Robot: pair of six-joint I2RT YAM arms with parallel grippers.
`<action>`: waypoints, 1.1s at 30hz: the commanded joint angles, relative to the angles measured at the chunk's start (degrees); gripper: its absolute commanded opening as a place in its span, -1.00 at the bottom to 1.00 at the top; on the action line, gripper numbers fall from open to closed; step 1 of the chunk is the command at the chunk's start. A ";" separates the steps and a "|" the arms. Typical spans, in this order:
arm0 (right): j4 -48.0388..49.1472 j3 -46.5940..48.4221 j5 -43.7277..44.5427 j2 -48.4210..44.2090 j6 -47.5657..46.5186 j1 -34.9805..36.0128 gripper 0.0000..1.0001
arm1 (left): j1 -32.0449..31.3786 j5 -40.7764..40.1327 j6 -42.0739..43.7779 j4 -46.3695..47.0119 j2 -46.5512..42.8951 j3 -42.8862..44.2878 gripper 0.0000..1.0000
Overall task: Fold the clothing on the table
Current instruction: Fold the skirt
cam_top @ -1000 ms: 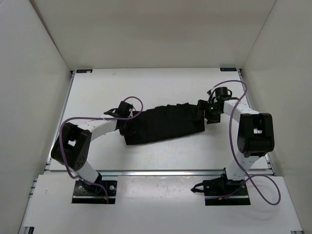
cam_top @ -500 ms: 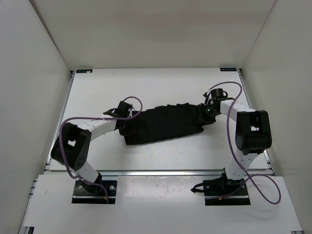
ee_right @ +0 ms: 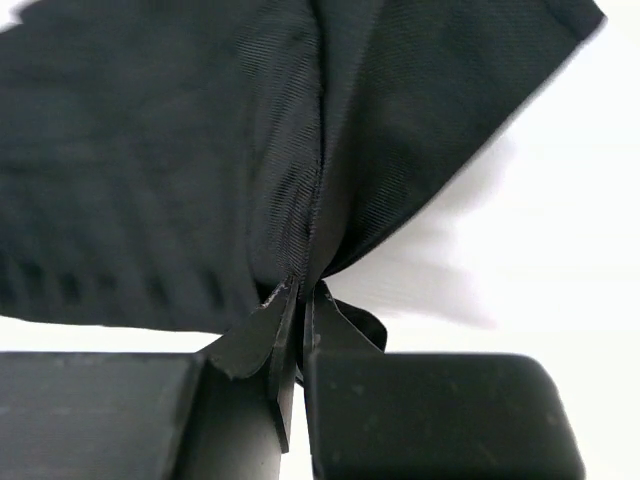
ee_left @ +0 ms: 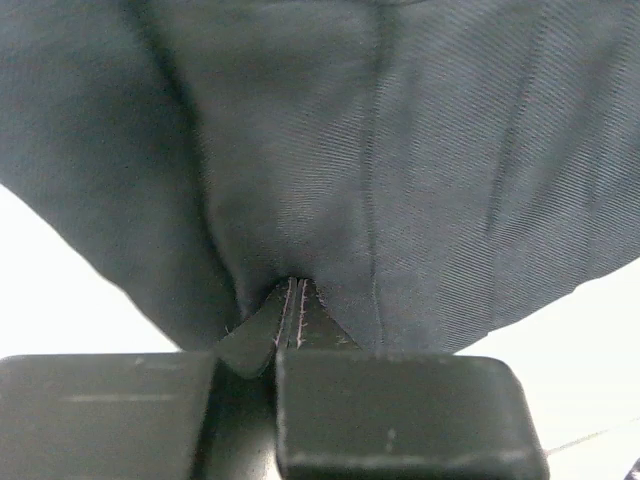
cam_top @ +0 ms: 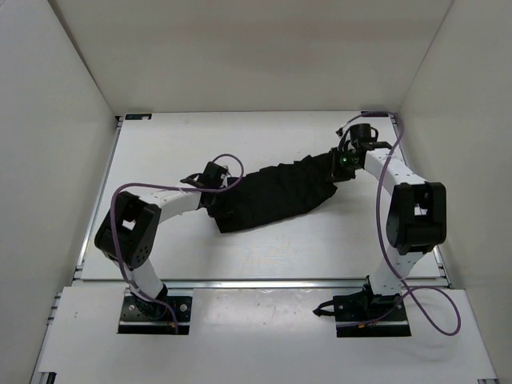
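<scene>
Top external, right fingers [ee_right: 430, 410] newly clamped on clothing [cam_top: 272, 196], now skewed diagonally

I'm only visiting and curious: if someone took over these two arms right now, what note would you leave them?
Left gripper: shut, pinching the clothing at its left end.
Right gripper: shut on its right end.
The clothing spans between them over the table, with the right end farther back.
Done: both ends gripped.
Left: no fold shows yet; fold it over, then release.
</scene>
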 commanded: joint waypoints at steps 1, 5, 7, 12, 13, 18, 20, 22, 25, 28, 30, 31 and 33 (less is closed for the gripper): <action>-0.36 4.62 -0.61 -5.88 -0.52 1.74 -1.00 | -2.55 4.48 -3.44 4.06 5.62 0.95 -1.00; 1.47 6.20 -5.09 -9.30 0.53 4.90 -0.99 | -4.75 8.25 -5.63 6.35 10.27 5.69 -1.00; 3.67 4.63 -6.67 -10.63 2.02 7.19 -1.00 | -4.84 10.28 -8.36 10.03 11.42 6.14 -1.00; 8.68 3.22 -9.75 -10.56 2.99 15.80 -1.00 | -5.11 13.19 -13.37 14.62 16.24 9.74 -1.00; 8.86 2.95 -10.28 -9.85 3.34 17.11 -1.00 | -5.71 13.11 -13.55 14.44 16.69 10.96 -1.00; 8.43 3.39 -10.20 -7.29 4.13 21.52 -1.00 | -5.81 14.25 -17.06 17.77 18.80 11.42 -1.00; 9.56 2.52 -10.37 -7.11 5.80 22.92 -0.99 | -5.46 14.43 -17.85 18.30 19.16 11.15 -1.00; 11.32 0.77 -10.90 -7.47 6.41 23.28 -1.00 | -4.93 14.95 -19.25 20.05 19.25 10.10 -1.00; 12.73 -1.87 -12.83 -7.65 7.74 23.10 -1.00 | -3.09 17.23 -21.81 24.19 18.98 7.73 -1.00; 14.39 -4.60 -15.03 -7.65 8.53 23.72 -1.00 | -2.73 18.20 -22.51 24.99 19.86 8.25 -1.00; 15.54 -6.36 -14.60 -7.04 8.53 24.42 -1.00 | -2.21 18.99 -22.69 25.43 20.12 7.73 -1.00; 15.72 -6.71 -14.94 -6.94 8.79 24.77 -0.99 | -2.64 19.17 -23.04 25.78 20.12 7.72 -1.00; 17.47 -7.76 -16.25 -5.98 9.41 23.90 -1.00 | -2.90 19.00 -23.13 25.95 19.86 7.11 -1.00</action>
